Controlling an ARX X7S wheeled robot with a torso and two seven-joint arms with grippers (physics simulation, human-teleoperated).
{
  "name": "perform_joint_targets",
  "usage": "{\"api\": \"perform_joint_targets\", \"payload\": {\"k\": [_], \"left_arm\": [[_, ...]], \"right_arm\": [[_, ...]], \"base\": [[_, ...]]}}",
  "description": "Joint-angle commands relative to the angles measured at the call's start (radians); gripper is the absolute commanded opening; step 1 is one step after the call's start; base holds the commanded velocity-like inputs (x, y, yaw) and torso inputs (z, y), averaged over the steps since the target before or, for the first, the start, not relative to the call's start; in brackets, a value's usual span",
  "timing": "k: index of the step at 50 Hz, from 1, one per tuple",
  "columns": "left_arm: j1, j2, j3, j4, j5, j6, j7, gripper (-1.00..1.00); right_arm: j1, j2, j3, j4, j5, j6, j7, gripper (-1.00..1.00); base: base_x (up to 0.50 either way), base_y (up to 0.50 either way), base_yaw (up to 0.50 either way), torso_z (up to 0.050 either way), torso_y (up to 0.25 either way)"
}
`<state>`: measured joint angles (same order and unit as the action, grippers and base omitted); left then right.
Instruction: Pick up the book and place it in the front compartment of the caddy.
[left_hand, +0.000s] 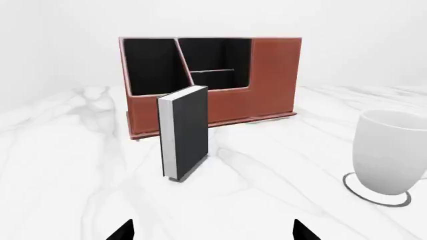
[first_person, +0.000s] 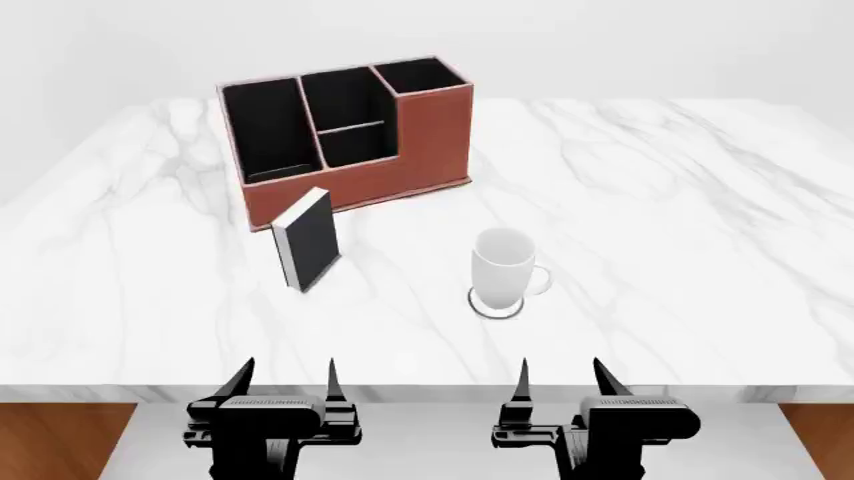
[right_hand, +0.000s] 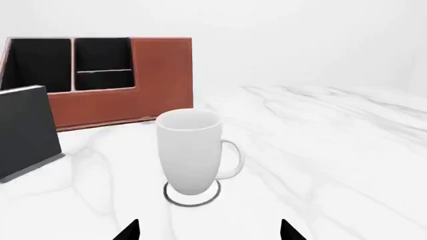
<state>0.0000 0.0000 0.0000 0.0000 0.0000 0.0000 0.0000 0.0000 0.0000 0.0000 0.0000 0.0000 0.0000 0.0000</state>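
The black book (first_person: 308, 240) stands upright on the marble table, white page edges toward me, just in front of the reddish-brown caddy (first_person: 430, 140). It also shows in the left wrist view (left_hand: 189, 131) and at the edge of the right wrist view (right_hand: 25, 130). The caddy's narrow middle cell (first_person: 344, 101) sits behind a low cross divider. The caddy also shows in the left wrist view (left_hand: 273, 75) and the right wrist view (right_hand: 163, 75). My left gripper (first_person: 284, 385) is open and empty at the table's front edge, well short of the book. My right gripper (first_person: 561, 383) is open and empty too.
A white mug (first_person: 505, 268) stands on a round coaster right of the book, in front of my right gripper; it also shows in the right wrist view (right_hand: 190, 152) and the left wrist view (left_hand: 390, 152). The table's front edge (first_person: 427, 392) lies just under both grippers.
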Motion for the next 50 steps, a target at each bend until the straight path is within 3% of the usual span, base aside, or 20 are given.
{"api": "perform_joint_targets", "payload": {"k": [1,17,25,35,50], "left_arm": [[0.002,-0.015,0.017,0.004,-0.021,0.001,-0.016,1.0],[-0.002,-0.057,0.062,-0.004,-0.061,-0.009,-0.07,1.0],[-0.002,-0.07,0.082,-0.009,-0.061,-0.011,-0.085,1.0],[-0.004,-0.083,0.094,-0.009,-0.074,-0.012,-0.098,1.0],[-0.004,-0.102,0.114,-0.003,-0.086,-0.017,-0.12,1.0]], "right_arm": [[-0.004,0.016,-0.021,0.001,0.01,-0.013,0.021,1.0],[-0.015,0.057,-0.075,-0.005,0.056,-0.015,0.06,1.0],[-0.01,0.064,-0.083,0.0,0.075,0.001,0.078,1.0],[0.005,0.081,-0.096,-0.007,0.123,0.064,0.07,1.0],[0.005,0.092,-0.113,0.007,0.12,0.027,0.108,1.0]], "base": [[0.0,0.0,0.0,0.0,0.0],[0.0,0.0,0.0,0.0,0.0],[0.0,0.5,0.0,0.0,0.0],[0.0,-0.05,0.0,0.0,0.0],[0.0,-0.21,0.0,0.0,0.0]]}}
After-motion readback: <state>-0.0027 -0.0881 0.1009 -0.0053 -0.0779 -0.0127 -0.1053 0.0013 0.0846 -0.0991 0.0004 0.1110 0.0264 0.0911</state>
